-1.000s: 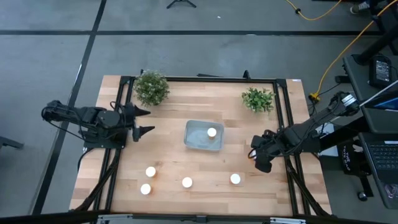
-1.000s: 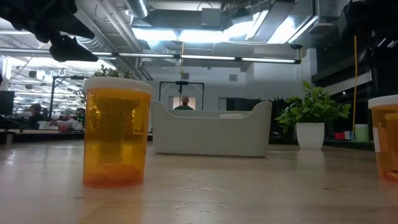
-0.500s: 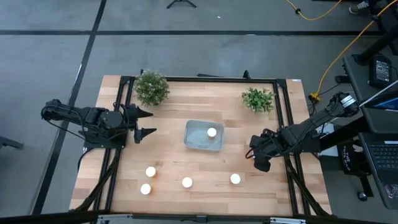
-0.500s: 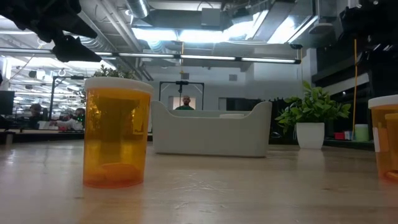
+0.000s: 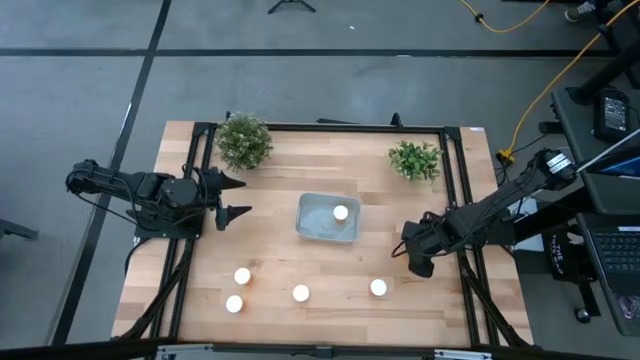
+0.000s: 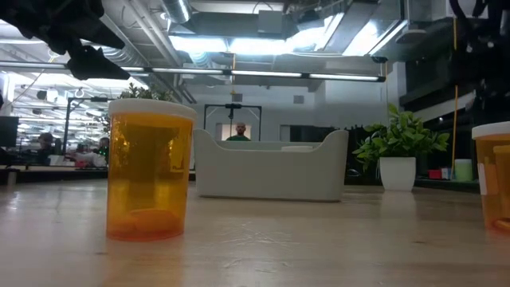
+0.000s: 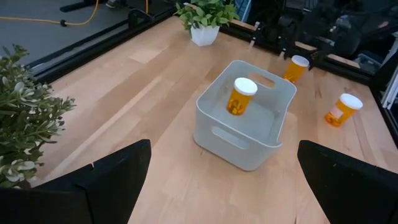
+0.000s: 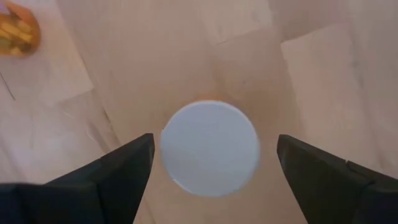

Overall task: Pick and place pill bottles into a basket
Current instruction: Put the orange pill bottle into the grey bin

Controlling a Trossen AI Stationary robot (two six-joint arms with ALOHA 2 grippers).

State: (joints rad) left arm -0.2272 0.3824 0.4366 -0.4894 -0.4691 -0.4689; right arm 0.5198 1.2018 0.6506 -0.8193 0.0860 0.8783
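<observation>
Fingers of the right gripper point(image 8: 208, 162) are spread on both sides of a bottle point(image 8: 210, 147) directly below it, not touching its cap. One bottle point(image 5: 341, 212) stands in the basket point(image 5: 312, 228). Left gripper point(image 5: 235, 196) is held open beside the basket.

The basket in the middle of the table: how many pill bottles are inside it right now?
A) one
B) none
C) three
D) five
A: the basket holds a single white-capped pill bottle, standing upright; the left wrist view shows it alone in there.
</observation>
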